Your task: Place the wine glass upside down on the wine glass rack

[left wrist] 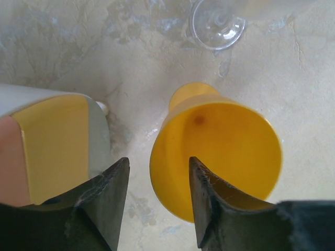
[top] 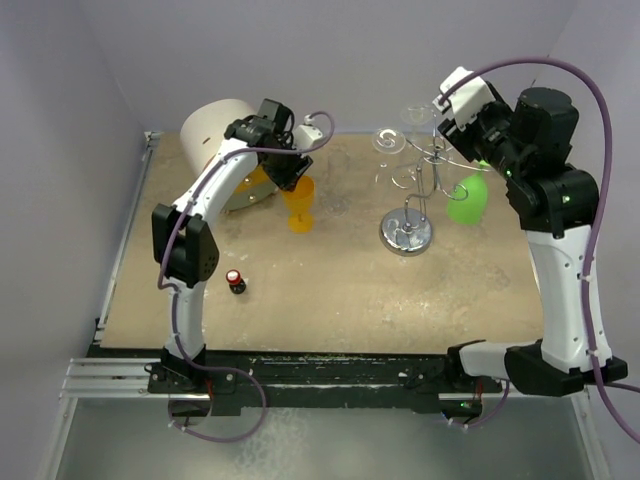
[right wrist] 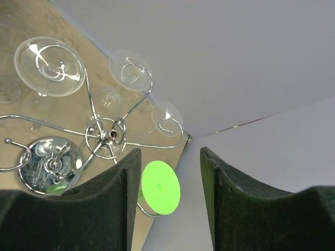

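An orange-yellow wine glass (top: 300,205) stands upright on the table; the left wrist view looks into its bowl (left wrist: 220,151). My left gripper (top: 290,176) is open just above it (left wrist: 158,160). Its jaws straddle the near-left rim, one finger (left wrist: 209,204) over the bowl and one outside, with no clear contact. The wine glass rack (top: 420,170) stands on its chrome base (top: 407,236). A green glass (top: 468,198) hangs upside down on it. My right gripper (top: 448,118) is open and empty above the rack (right wrist: 170,151). The green foot (right wrist: 160,187) shows beside its left finger.
Three clear glasses hang on the rack (right wrist: 107,135), their feet seen from above (right wrist: 49,65). A white cylinder with a yellow inside (top: 215,135) lies just left of the orange glass (left wrist: 52,141). A small red-capped bottle (top: 236,281) stands nearer the front. A clear glass foot (left wrist: 217,23) lies beyond the orange glass.
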`<state>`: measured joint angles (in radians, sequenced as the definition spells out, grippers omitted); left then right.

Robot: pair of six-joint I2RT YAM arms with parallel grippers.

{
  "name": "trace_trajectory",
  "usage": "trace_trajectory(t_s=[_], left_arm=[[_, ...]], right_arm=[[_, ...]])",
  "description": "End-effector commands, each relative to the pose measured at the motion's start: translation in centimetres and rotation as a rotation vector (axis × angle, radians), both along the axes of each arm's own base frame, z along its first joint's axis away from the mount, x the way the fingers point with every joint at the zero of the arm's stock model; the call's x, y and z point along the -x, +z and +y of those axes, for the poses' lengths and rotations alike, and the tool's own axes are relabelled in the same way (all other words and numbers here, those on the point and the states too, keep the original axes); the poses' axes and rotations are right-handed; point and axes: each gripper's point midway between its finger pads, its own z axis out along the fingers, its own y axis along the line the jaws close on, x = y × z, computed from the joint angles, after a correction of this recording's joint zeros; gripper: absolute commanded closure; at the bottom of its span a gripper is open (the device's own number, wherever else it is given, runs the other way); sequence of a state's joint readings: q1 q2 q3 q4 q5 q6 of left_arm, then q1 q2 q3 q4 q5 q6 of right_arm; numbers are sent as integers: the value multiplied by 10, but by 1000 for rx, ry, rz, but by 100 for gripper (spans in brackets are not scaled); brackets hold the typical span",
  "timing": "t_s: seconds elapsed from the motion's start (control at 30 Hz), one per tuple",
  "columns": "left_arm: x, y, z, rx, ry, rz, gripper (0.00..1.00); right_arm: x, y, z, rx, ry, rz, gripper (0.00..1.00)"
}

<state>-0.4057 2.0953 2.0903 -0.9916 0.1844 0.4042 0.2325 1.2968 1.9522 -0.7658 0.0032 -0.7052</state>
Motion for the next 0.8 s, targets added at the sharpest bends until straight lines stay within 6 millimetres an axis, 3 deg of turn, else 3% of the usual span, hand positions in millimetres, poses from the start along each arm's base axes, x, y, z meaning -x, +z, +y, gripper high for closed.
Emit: trace_trajectory(t_s=[0.0, 0.4, 0.6, 0.77], left_arm=[[0, 10, 0, 47, -23, 17, 51], [0, 15, 0, 75, -27, 23, 72], [1, 19, 3, 62, -38, 16, 88], [5, 44, 8, 55, -45, -36, 100]], right_arm=[[0, 16, 3, -32, 12, -37, 48], [-8, 3, 4, -21, 13, -3, 47], [-8, 3, 5, -24, 16, 0, 47], [-7, 1, 10, -40, 40, 8, 44]])
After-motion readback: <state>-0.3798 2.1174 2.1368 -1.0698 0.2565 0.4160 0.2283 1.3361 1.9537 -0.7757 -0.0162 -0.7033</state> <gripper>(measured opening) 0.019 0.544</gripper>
